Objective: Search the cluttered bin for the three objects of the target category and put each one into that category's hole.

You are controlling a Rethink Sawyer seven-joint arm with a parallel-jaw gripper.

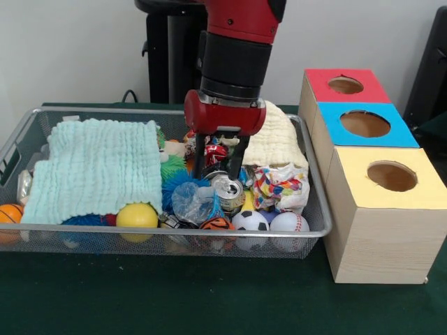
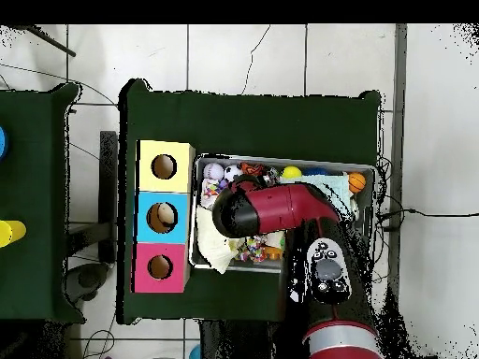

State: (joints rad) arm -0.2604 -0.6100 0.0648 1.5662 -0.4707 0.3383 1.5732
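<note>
Mesh wire bin [image 1: 318, 209] holds soft clutter: a ribbed mint cloth [image 1: 98, 171], a cream quilted cloth [image 1: 276, 139], a spiky blue ball [image 1: 183, 185], a smooth yellow ball [image 1: 137, 216], a soccer ball [image 1: 250, 221] and a baseball [image 1: 289, 222]. The gripper [image 1: 218, 169] stands with its black fingers [image 1: 200, 157] spread just above a dented metal can [image 1: 228, 188] lying mid-bin. Beside the bin stand three wooden boxes, red [image 1: 346, 85], blue [image 1: 364, 124] and yellow [image 1: 391, 177], each with a round hole.
</note>
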